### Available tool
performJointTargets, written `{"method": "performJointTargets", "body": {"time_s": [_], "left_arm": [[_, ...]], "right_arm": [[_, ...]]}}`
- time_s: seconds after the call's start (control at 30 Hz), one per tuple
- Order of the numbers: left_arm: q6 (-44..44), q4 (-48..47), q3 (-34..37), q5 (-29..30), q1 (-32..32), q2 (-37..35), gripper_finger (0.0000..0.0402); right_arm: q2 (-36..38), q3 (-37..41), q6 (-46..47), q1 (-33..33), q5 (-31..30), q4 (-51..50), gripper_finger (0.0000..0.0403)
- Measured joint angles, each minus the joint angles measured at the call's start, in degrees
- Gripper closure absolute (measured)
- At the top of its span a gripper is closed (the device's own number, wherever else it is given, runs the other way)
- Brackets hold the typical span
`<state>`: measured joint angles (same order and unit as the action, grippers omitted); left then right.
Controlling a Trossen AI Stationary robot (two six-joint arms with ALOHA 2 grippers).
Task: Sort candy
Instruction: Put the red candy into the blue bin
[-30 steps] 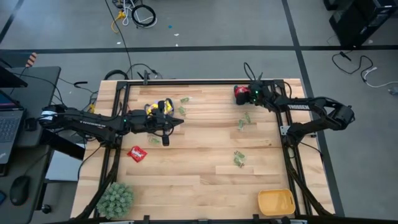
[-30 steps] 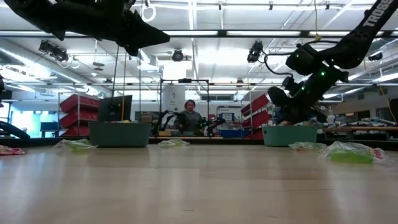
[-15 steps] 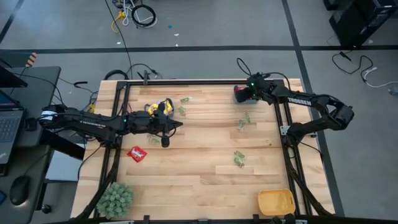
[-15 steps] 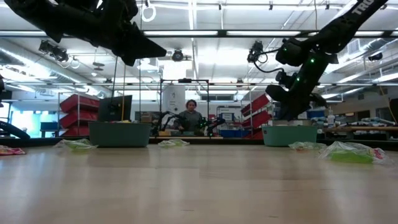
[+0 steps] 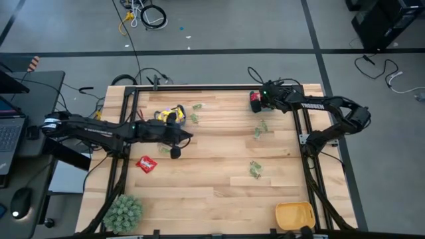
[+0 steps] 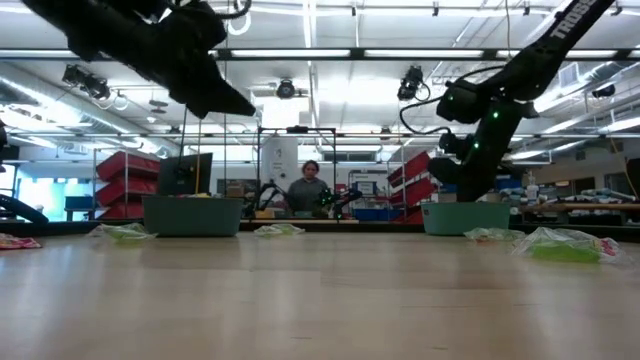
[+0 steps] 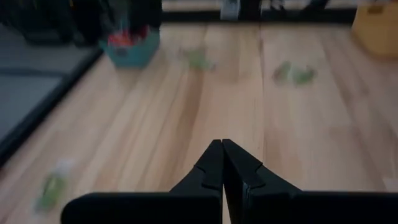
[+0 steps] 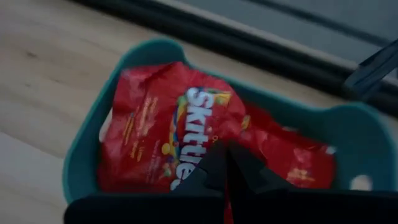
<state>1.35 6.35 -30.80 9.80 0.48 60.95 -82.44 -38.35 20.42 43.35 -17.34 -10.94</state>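
Two red packets (image 8: 168,143), perhaps more, overlap inside teal bin (image 8: 81,168).

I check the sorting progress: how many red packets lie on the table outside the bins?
1: the red packet lies alone on the left side of the table. Others may be hidden under the arms.

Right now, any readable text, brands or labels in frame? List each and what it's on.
"Skittles": on the red candy packet lying in the teal bin, right wrist view.
"TROSSEN": white lettering on the right arm, high view, barely legible.
Other packets: too small or blurred to read.
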Motion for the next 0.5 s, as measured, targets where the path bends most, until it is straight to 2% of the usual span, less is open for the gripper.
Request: {"method": "performJointTargets", "body": {"time_s": [0.13,0.27,0.4,0.5], "left_arm": [[3.8,-16.1,-5.8,-1.3,-0.8,0.0,0.04],[12.6,-34.8,-10.5,-4.9,-2.2,0.0,0.04],[23.2,-49.1,-11.3,-9.5,-4.4,0.0,0.0393],[28.8,-56.8,-11.3,-12.4,-6.9,0.2,0.0373]], "right_arm": [[3.8,0.0,-1.5,-1.0,-2.1,0.0,0.0393],[9.4,0.0,-2.1,-3.1,-2.2,-1.9,0.0378],[13.8,0.0,-2.4,-6.5,-2.2,-3.7,0.0357],[15.8,0.0,-2.5,-9.1,-2.2,-4.0,0.0338]]}}
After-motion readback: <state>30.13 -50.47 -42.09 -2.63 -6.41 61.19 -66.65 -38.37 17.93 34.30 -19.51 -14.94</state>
